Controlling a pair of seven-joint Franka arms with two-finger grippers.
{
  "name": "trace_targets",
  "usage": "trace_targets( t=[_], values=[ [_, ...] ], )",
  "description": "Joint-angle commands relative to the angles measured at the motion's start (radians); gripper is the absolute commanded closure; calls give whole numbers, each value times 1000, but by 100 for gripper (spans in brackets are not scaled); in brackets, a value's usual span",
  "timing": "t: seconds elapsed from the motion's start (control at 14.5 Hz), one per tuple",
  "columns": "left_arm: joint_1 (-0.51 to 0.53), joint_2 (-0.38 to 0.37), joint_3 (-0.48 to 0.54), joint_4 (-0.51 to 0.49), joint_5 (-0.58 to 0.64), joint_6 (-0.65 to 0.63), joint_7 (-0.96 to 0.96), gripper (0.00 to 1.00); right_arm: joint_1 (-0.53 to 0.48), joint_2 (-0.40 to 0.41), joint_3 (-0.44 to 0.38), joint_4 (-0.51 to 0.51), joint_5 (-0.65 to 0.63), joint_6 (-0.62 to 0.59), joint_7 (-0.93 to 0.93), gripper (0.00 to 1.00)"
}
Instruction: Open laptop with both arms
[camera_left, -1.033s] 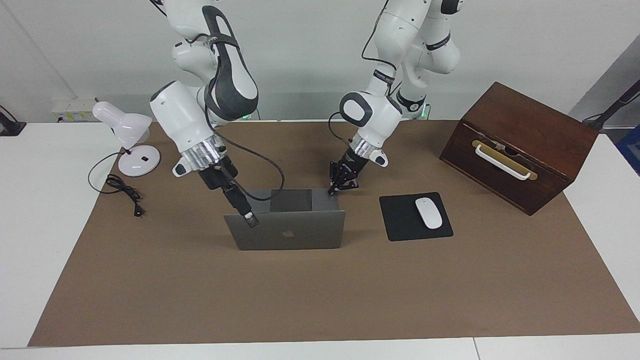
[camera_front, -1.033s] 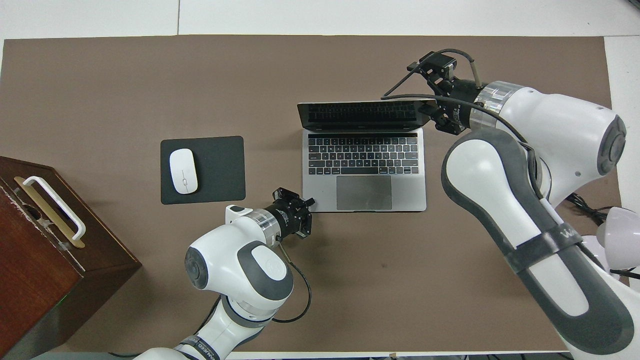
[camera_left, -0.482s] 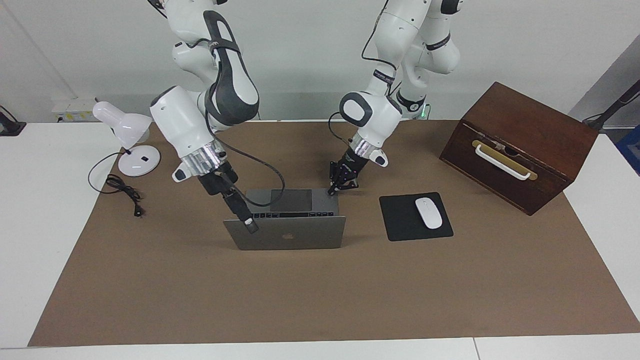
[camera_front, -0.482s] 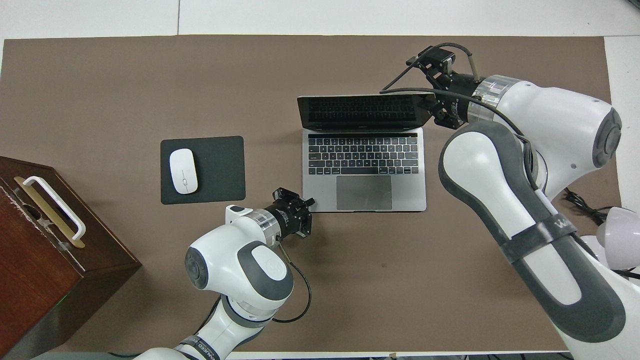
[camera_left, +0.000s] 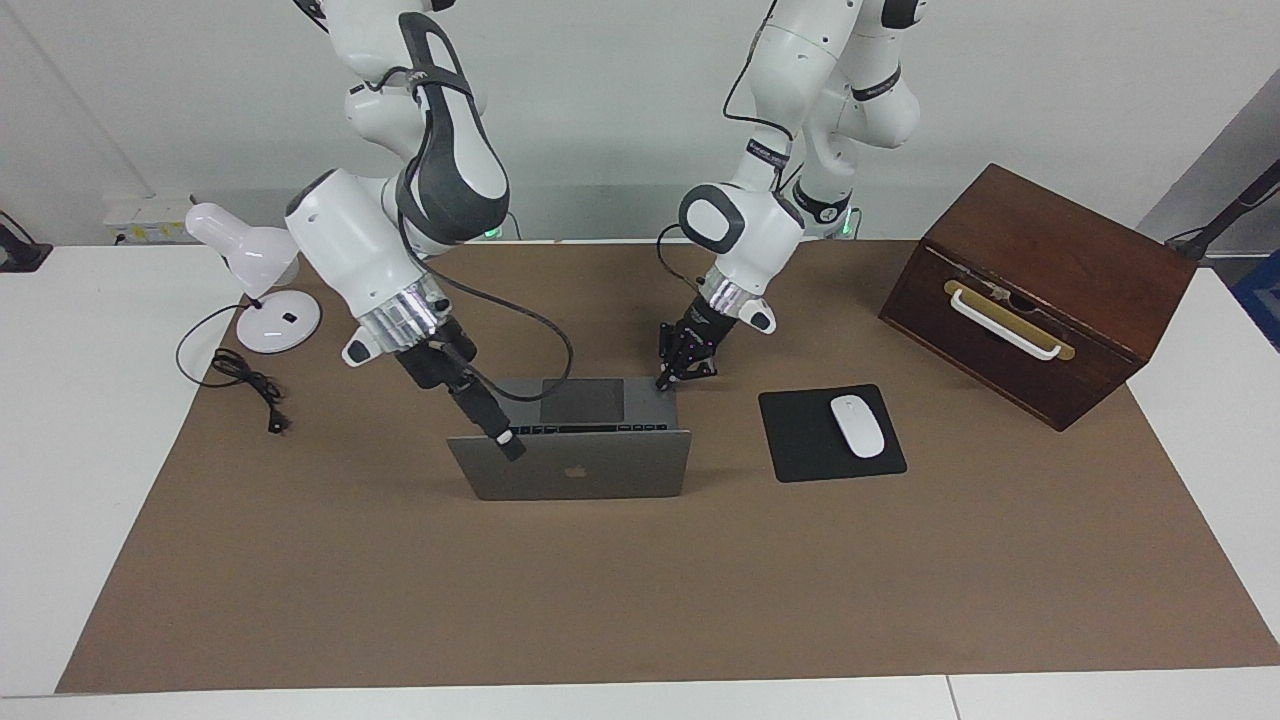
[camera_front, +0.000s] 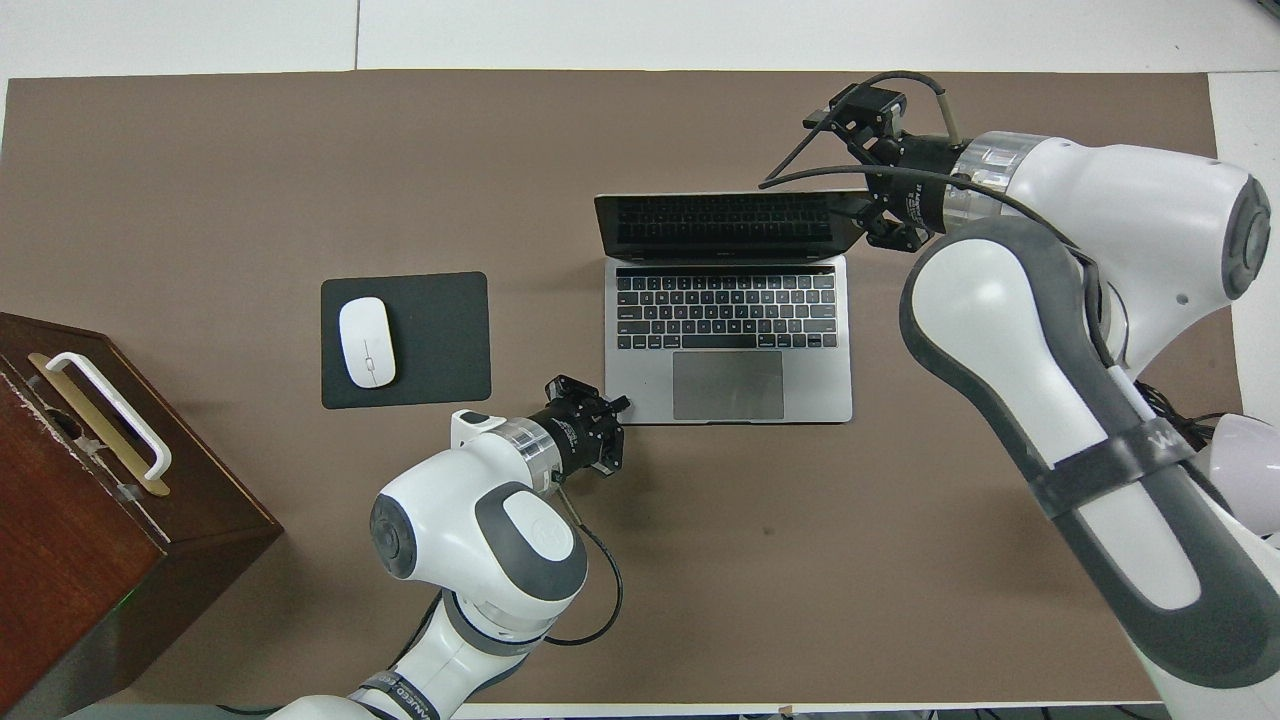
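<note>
The silver-grey laptop (camera_left: 575, 470) stands open in the middle of the brown mat, its lid with the apple logo tilted away from the robots. The keyboard and trackpad show in the overhead view (camera_front: 730, 340). My right gripper (camera_left: 508, 442) is open at the lid's top corner toward the right arm's end of the table; it also shows in the overhead view (camera_front: 852, 212). My left gripper (camera_left: 680, 378) rests at the base's corner nearest the robots, toward the left arm's end, and shows in the overhead view (camera_front: 615, 410).
A black mouse pad (camera_left: 800, 440) with a white mouse (camera_left: 857, 425) lies beside the laptop toward the left arm's end. A brown wooden box (camera_left: 1040, 290) with a white handle stands at that end. A white desk lamp (camera_left: 250, 260) and its cable (camera_left: 245, 385) are at the right arm's end.
The lid has tilted further open, away from the robots, and my right gripper has moved with its corner. The left gripper has stayed at the base's corner.
</note>
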Motion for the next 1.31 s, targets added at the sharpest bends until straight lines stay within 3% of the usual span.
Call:
trace_targets(
  t=[0.0,0.34,0.69,0.96,1.24],
  values=[
    [-16,36,11,18,-9,30,11,100,-2,-51,-6,2,18,-79,30,0],
    [0,22,13,46,23,30,11,100,-2,-134,-11,-6,-2,-178,120,0],
    [44,-16,17,69,23,33,11,100,-2,-168,-42,25,-31,-272,162,0],
    [154,-24,16,124,28,30,10,100,-2,-171,-111,141,-152,-451,154,0],
    [239,-21,11,161,138,16,8,100,-2,-189,-141,208,-298,-583,59,0]
  ],
)
